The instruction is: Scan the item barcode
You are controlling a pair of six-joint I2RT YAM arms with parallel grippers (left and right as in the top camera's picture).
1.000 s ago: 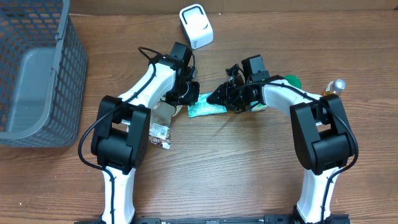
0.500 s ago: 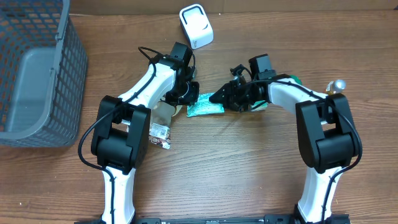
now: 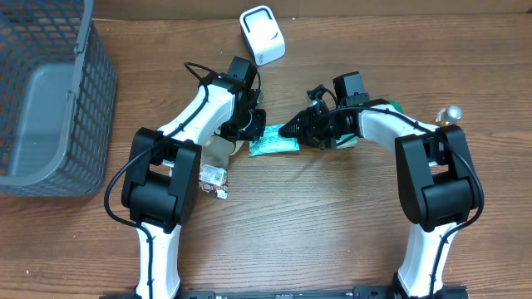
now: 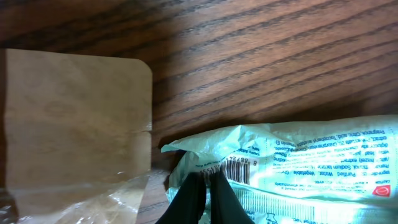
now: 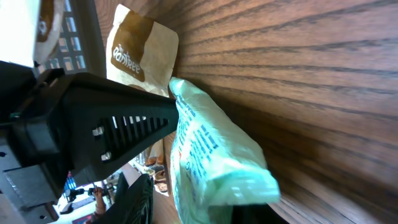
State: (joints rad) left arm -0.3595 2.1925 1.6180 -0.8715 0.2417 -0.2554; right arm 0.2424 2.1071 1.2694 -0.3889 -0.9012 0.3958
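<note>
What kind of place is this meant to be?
Likely a mock shop checkout on a wooden table: white boxy scanner, grey plastic mesh basket, barcoded mint-green plastic packet.

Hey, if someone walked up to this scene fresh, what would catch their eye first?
Probably the mint-green packet at the middle of the table, with the left gripper pinching it right beside its barcode and the right gripper at its other end. After that, the white scanner standing at the far edge and the grey basket on the left side.
</note>
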